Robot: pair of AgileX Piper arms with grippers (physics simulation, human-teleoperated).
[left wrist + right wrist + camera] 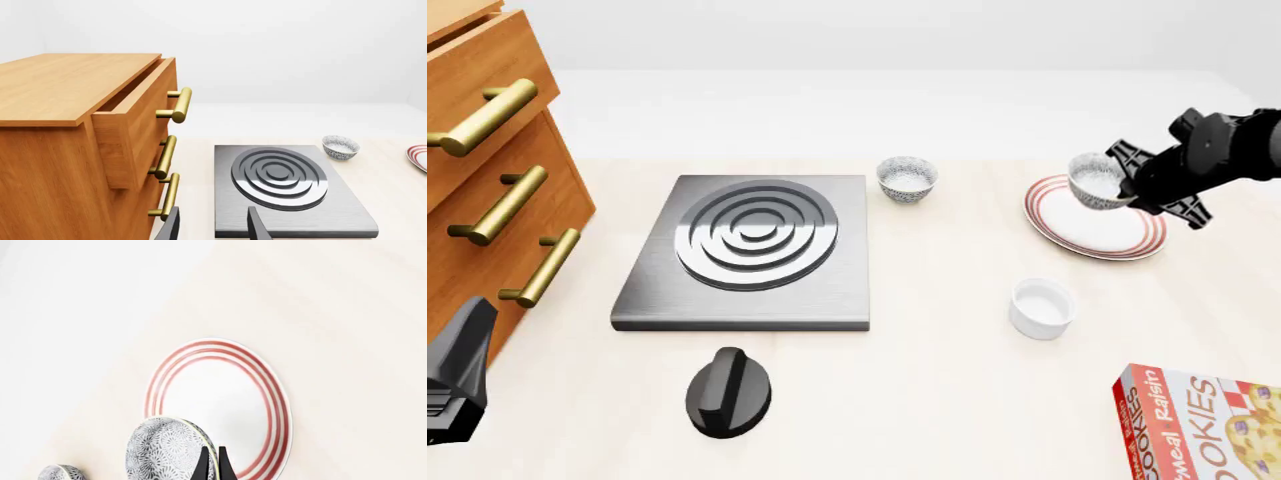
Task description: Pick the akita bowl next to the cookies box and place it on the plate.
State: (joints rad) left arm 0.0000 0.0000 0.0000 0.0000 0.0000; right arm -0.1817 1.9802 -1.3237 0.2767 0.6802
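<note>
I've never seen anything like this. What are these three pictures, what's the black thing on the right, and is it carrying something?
These are computer-rendered views of a two-armed robot at a table. The front view looks down from behind the arms; the other two come from small cameras on each arm's wrist.

The black shape is the right gripper, a two-fingered claw. It is shut on the rim of a speckled akita bowl, holding it above the red-ringed plate. The right wrist view shows that same bowl and plate up close.

The left gripper waits open beside a wooden drawer cabinet.

Also on the table: a stove burner, a black knob, a second speckled bowl, a white cup and a red cookies box.
</note>
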